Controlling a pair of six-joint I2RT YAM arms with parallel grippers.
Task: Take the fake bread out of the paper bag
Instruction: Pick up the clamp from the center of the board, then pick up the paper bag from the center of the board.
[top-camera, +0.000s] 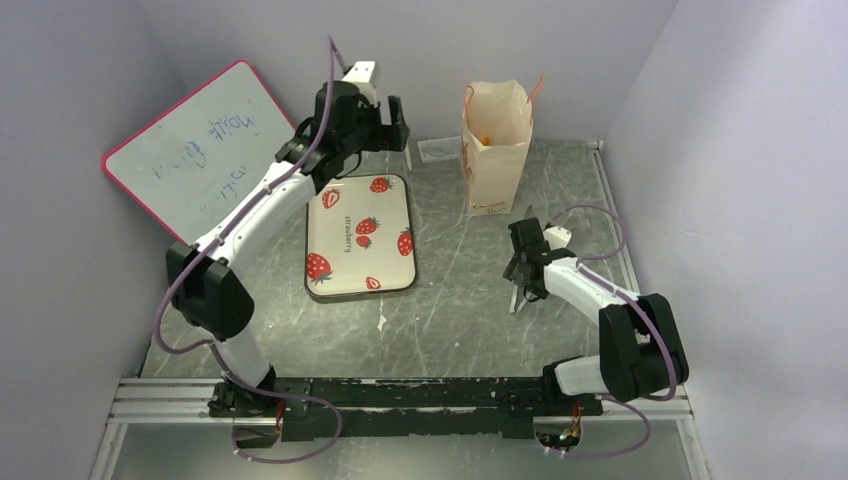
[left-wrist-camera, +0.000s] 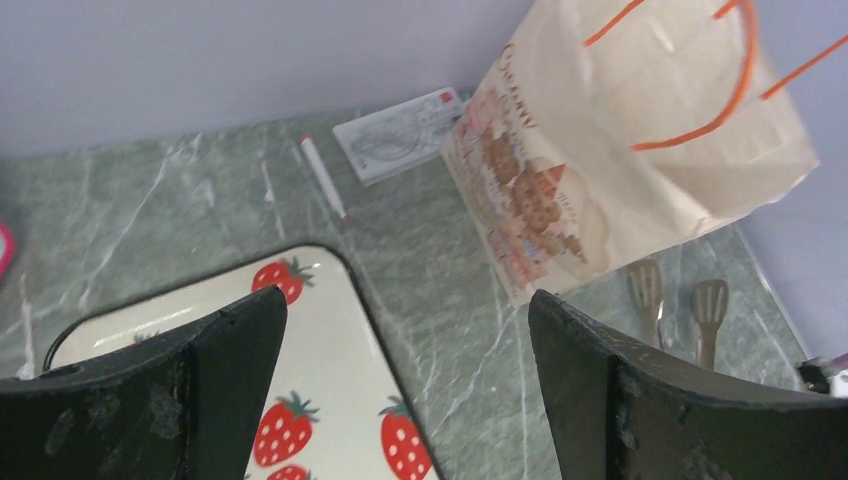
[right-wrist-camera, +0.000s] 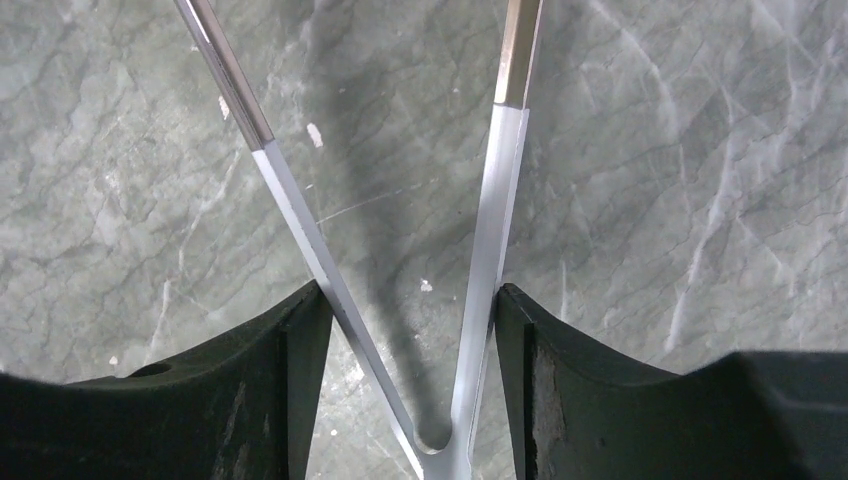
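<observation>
The paper bag (top-camera: 495, 150) is stood upright at the far side of the table, right of the strawberry tray (top-camera: 392, 262), with its mouth open upward. The fake bread (top-camera: 485, 138) is kept inside it; only 1 small orange spot is seen through the mouth, and the rest is hidden. The bread is judged to be light and firm, perhaps a little smooth, so it should be pinched across its middle and not at an end. The bag is thin and light and may be tipped or crushed easily, so it is better steadied at the upper rim. The right gripper (right-wrist-camera: 408, 300) is held low over the table, nearer than the bag and a little to its right. Its 2 fingers are pressed against the 2 arms of the metal tongs (right-wrist-camera: 498, 200), whose flat ends are pointed to the bag. The left gripper (top-camera: 385, 125) is raised above the far end of the tray and turned toward the bag, with the jaws spread wide and nothing between them.
</observation>
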